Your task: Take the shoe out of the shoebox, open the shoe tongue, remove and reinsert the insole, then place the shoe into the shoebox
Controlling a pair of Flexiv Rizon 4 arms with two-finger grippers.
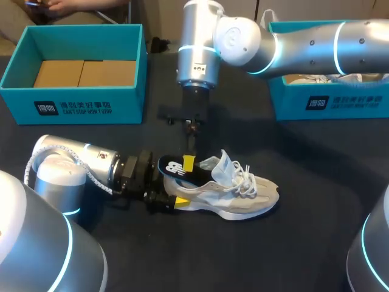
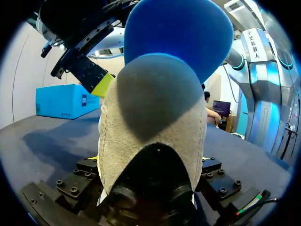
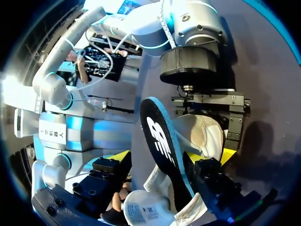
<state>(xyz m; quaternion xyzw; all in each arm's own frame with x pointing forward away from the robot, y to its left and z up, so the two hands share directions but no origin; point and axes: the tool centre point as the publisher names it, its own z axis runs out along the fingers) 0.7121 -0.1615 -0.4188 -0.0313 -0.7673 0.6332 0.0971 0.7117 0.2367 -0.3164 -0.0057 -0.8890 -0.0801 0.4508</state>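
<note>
A beige and white shoe stands upright mid-table, heel toward my left arm. Its black insole with a blue underside sticks up out of the heel opening. My left gripper lies flat on the table, shut on the heel, one yellow fingertip pressed to the shoe's side. My right gripper hangs at a slant over the heel. Its fingers stand open on either side of the insole, with a gap on one side. The teal shoebox at the back left is open.
A second teal box stands at the back right under my right arm, with something white inside. The left box holds only a brown cardboard liner. Dark tabletop lies in front of and to the right of the shoe.
</note>
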